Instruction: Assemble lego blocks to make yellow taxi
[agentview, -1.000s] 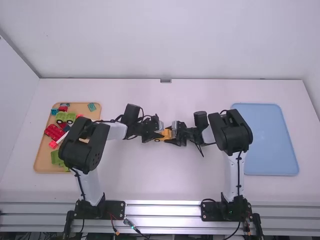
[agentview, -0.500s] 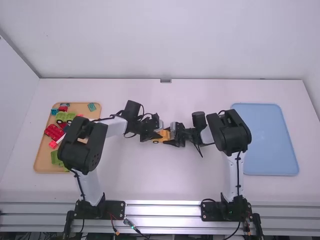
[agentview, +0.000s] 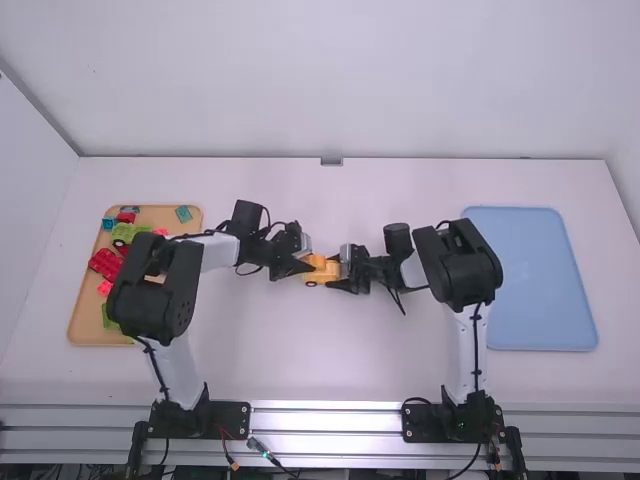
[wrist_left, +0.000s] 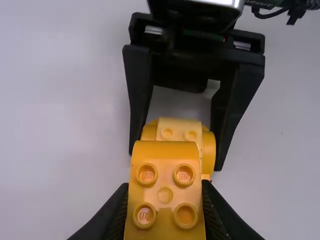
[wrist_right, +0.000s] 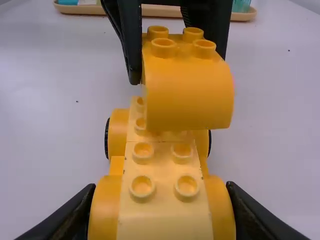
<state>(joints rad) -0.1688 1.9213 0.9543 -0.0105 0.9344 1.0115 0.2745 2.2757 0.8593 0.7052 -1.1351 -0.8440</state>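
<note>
"Right, yellow in both grippers! The left gripper clasps a curved yellow block, the right gripper clamps one end of the wheeled yellow base."

"And lettering?"

"Tiny raised marks on the block's studs, too small for me to call!"

"Where's all this going on?"

"Well in from every edge of the white table, between the trays. Over by the left edge there's the wooden tray: red blocks towards its left edge, and a teal block near its far right corner. Towards the right edge, the blue tray."

"Anything in the way?"

"Plenty! The left arm cuts across the wooden tray's right edge, and the right arm overlaps the blue tray's left edge."

"So what's hidden?"

"Some of the base's top, tucked behind the curved block in the right wrist view. A green block by the wooden tray's near edge is half covered by the left arm, too. And block against base, touching or apart? Can't tell from here!"
</note>
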